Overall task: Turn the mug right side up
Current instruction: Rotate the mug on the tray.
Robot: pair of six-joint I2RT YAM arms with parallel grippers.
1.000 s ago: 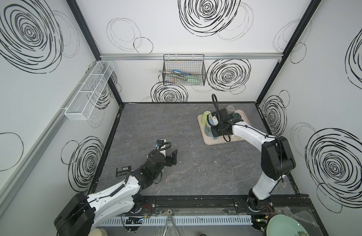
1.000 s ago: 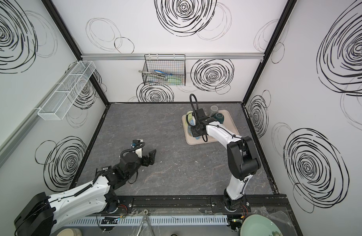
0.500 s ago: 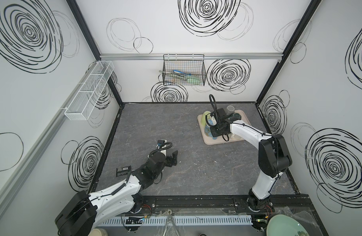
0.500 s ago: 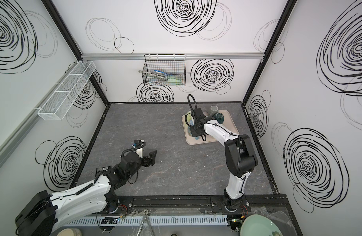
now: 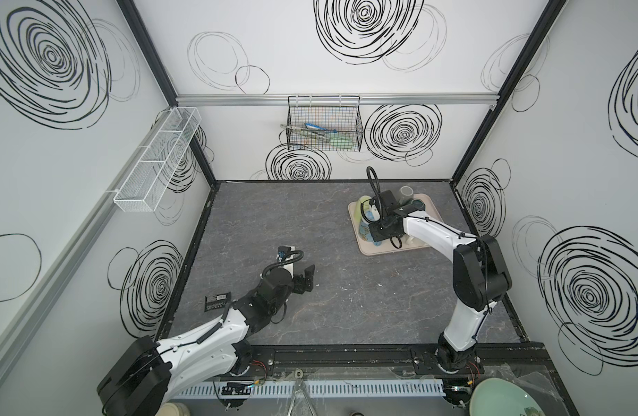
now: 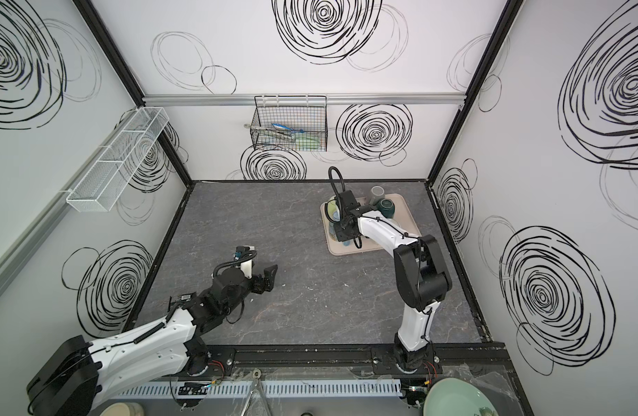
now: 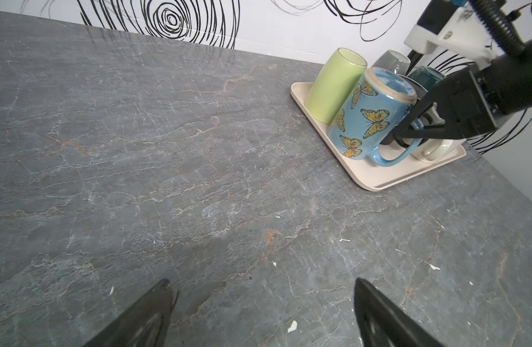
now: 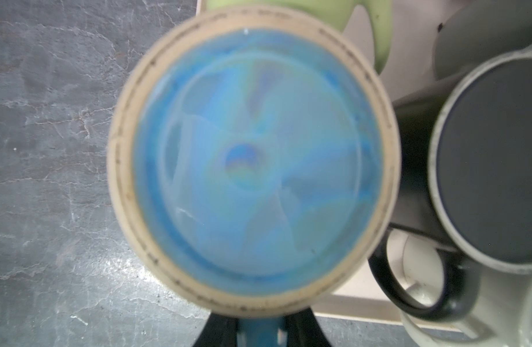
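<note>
Butterfly mug on tray, just beside green mug, seemingly black mug

Right gripper at blue mug, on tray.

One tray holds six mugs: green mug, butterfly mug, grey mug, teal mug, white mug, black mug. Two wall baskets hang: black basket, white basket.

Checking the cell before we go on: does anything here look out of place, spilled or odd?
Nothing is spilled or broken. The butterfly mug sits base-up on the tray, its handle pinched by the right gripper. Small white flecks litter the tabletop.
</note>
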